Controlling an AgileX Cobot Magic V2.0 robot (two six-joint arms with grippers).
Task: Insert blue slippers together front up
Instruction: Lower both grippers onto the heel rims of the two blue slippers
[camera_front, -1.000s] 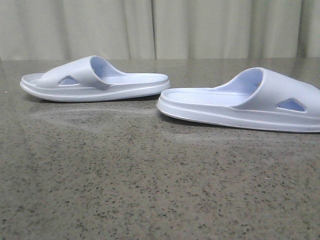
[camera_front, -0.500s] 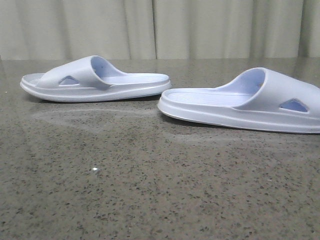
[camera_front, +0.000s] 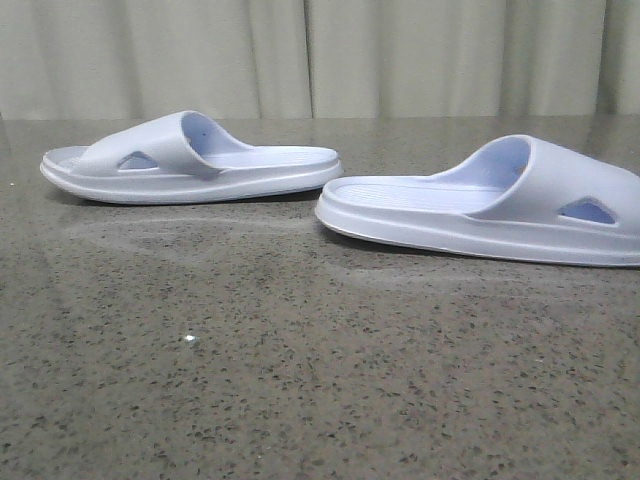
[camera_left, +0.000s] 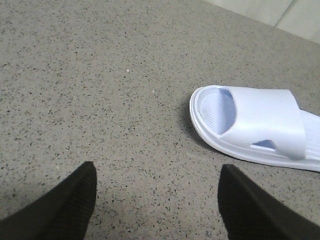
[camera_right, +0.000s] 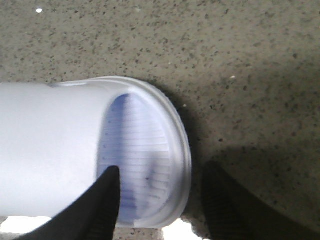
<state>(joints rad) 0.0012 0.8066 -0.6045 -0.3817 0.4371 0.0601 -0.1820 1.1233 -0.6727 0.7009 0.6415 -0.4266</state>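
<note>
Foam-moulded and pale lavender-blue, the left slipper (camera_front: 190, 160) and right slipper (camera_front: 490, 205) lie sole-down, apart, heels facing, on the speckled stone table (camera_front: 300, 380). The right fingers (camera_right: 155, 200), spread open and empty, straddle the right slipper's toe rim for a first grasp. The left fingers (camera_left: 155, 200), wide open and empty, must reach their slipper.

Two slippers lie sole-down on the bench (camera_front: 300, 380), apart from each other. The left slipper (camera_front: 190, 160) sits further back, at the left, its strap toward the left end and its open heel end pointing right. The right slipper (camera_front: 490, 205) lies nearer and to the right, its strap toward the right end, its heel end pointing left, close to the other's heel. A curtain (camera_front: 320, 55) hangs behind the bench's far edge.
</note>
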